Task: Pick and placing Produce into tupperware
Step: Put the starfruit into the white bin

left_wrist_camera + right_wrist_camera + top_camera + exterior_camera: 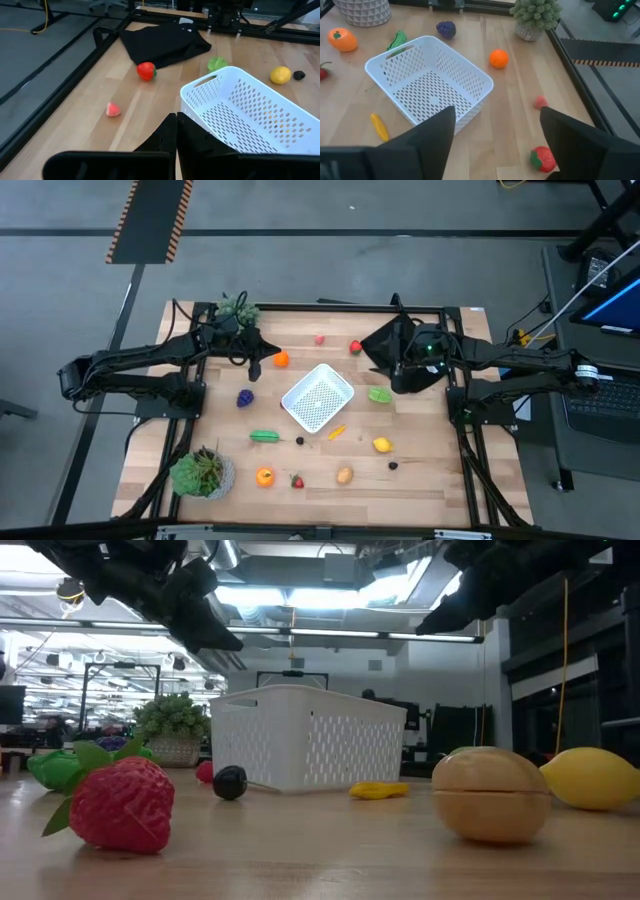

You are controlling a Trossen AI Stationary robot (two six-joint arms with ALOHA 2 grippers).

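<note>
Hovering with fingers spread wide and empty, the right pincer [492, 145] hangs above the worktop [420, 480] beside the empty white tupperware [318, 397]. The left pincer [176, 145], pressed together, waits past the opposite side. Produce lies scattered around: orange [281, 360], lemon [382, 445], strawberry [120, 804].

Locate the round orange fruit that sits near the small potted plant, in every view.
High view: orange fruit, left of the white container.
Low view: not visible.
Left wrist view: not in it.
Right wrist view, between the container and the potted plant.
Shared landmark: the white container, also at and.
</note>
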